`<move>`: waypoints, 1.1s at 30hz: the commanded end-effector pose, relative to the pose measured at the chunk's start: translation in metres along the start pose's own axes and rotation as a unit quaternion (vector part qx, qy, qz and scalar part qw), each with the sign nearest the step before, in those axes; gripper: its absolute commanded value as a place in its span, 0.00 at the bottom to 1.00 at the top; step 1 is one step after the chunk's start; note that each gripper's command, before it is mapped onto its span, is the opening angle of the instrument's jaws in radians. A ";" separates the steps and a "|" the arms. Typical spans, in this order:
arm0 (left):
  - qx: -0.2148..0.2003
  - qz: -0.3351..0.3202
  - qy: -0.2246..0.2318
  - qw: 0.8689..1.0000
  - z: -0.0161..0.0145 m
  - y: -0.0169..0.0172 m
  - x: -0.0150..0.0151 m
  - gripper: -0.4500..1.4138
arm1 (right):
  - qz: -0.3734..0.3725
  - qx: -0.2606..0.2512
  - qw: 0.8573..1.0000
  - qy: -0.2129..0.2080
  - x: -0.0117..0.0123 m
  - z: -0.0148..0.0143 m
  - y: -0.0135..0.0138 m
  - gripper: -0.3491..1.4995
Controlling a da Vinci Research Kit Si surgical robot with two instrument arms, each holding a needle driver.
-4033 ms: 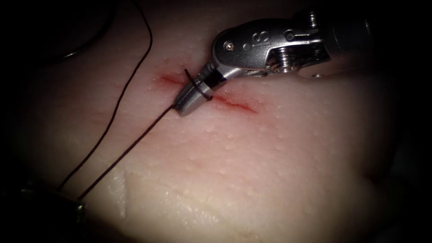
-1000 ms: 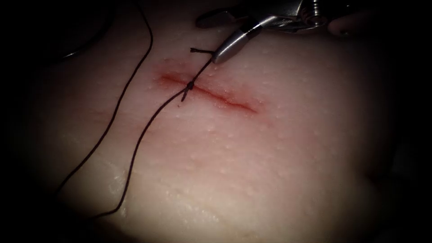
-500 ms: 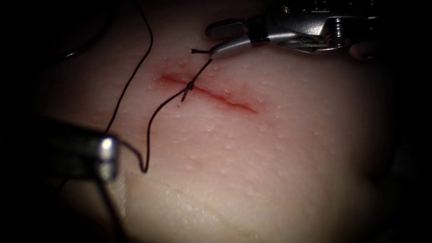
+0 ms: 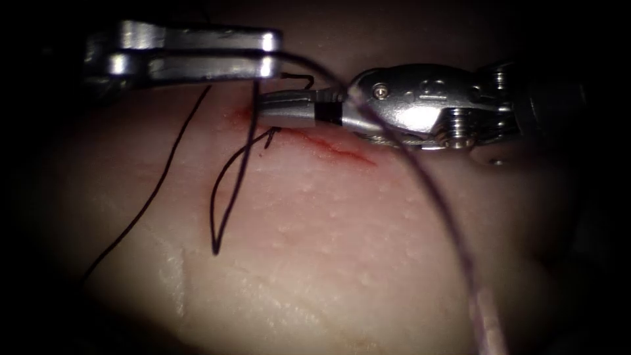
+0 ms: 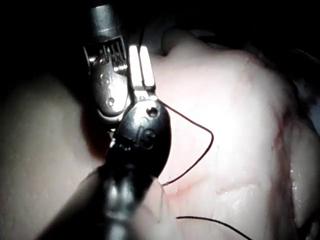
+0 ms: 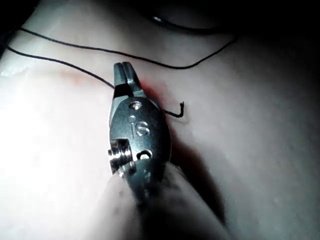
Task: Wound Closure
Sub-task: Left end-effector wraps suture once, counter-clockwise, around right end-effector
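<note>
1. The thread runs from the left end of the cut in a narrow loop down the tissue. One strand rises to the left tool. Another sweeps from that tool's tip across the right tool and off toward the lower right.
2. Half a second ago the left tool sat low on the left with the thread. It is now high, above and left of the cut, and the thread has lifted with it.
3. The left jaws are pressed together, pinching the thread at the tip.
4. The right tool was above the cut with its jaws spread. It has dropped onto the cut's left end and covers the knot.
5. Its jaws look pressed together; whether anything sits between them can't be told.
6. The short cut tail curls just above the right jaws.
7. The right wrist view adds the tail beside the tool body, and red fluid by the jaws.
8. The needle is probably the dark glinting curve past the tissue's edge; it is not in the tissue and in neither tool.
9. The left wrist view shows the loop lying slack on pale tissue.
</note>
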 end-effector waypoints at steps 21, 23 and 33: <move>0.002 -0.004 -0.005 1.000 0.0000 -0.0044 -0.0112 0.00 | -0.019 0.001 0.997 0.081 0.0015 0.0046 -0.0050 0.00; 0.003 -0.004 -0.009 1.000 0.0001 -0.0044 -0.0123 0.00 | -0.018 -0.001 0.996 0.087 0.0015 0.0046 -0.0051 0.00; 0.003 -0.014 -0.018 1.000 0.0000 -0.0041 -0.0155 0.00 | -0.005 -0.013 0.993 0.117 0.0022 0.0047 -0.0047 0.53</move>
